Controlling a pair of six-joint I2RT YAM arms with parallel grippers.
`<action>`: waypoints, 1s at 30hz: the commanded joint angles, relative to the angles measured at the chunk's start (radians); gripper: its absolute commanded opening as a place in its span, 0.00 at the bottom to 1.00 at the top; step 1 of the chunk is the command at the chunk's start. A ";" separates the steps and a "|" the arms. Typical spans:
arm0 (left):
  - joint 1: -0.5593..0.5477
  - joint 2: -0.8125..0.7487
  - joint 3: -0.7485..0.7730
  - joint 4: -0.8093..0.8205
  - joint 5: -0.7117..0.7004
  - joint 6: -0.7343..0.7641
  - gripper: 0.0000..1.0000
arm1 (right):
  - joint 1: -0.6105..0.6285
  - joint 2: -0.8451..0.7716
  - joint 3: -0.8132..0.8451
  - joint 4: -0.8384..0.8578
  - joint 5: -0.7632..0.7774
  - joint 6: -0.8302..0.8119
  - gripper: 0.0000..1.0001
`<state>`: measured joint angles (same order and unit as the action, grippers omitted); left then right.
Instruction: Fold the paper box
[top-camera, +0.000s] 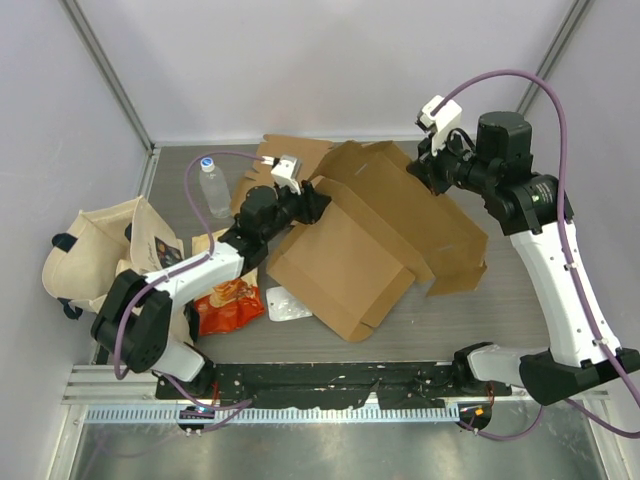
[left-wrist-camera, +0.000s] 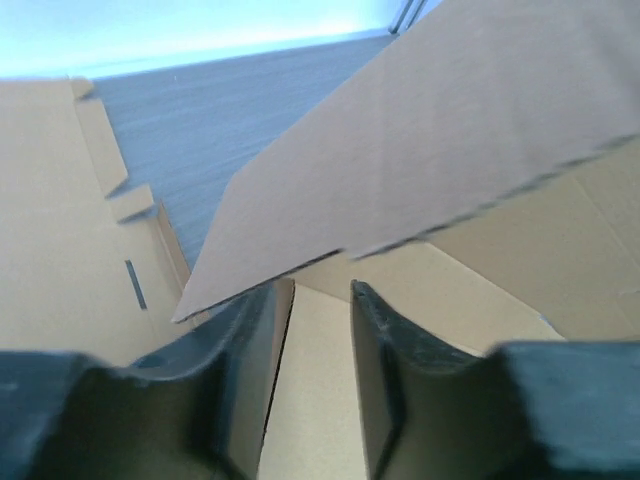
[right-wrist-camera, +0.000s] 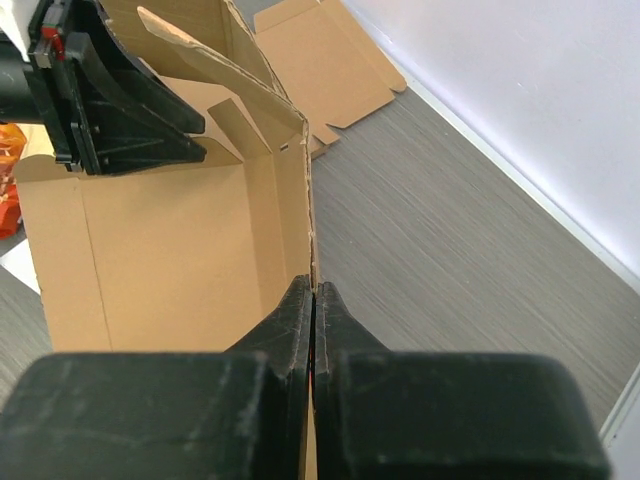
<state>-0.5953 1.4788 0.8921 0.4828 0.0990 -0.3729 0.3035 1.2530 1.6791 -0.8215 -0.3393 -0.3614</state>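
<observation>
Right jaws clench the thin wall of the brown box (right-wrist-camera: 170, 250); left jaws stand apart at its raised flap (left-wrist-camera: 420, 130).

Grey wood-grain table (top-camera: 450, 320) between plain white walls (top-camera: 330, 60), slim metal corner posts (top-camera: 110, 75), soft even light.

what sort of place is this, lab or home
Probably a robotics lab cell: plain white partition walls, left arm and right arm bolted to a rail at the table edge, plus props: cardboard box, water bottle, tote bag.
</observation>
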 joint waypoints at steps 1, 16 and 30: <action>-0.024 -0.063 -0.013 0.108 -0.008 0.089 0.35 | -0.003 -0.003 0.018 0.039 -0.018 0.062 0.01; -0.049 -0.074 0.008 -0.047 -0.211 -0.079 0.73 | -0.012 0.014 0.042 -0.010 0.072 0.148 0.01; 0.178 0.055 0.125 0.082 0.477 -0.097 0.78 | -0.086 0.052 0.171 -0.088 -0.142 0.171 0.01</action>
<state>-0.4366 1.4849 0.9169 0.4751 0.3069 -0.4660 0.2253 1.2972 1.7977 -0.9192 -0.3935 -0.2062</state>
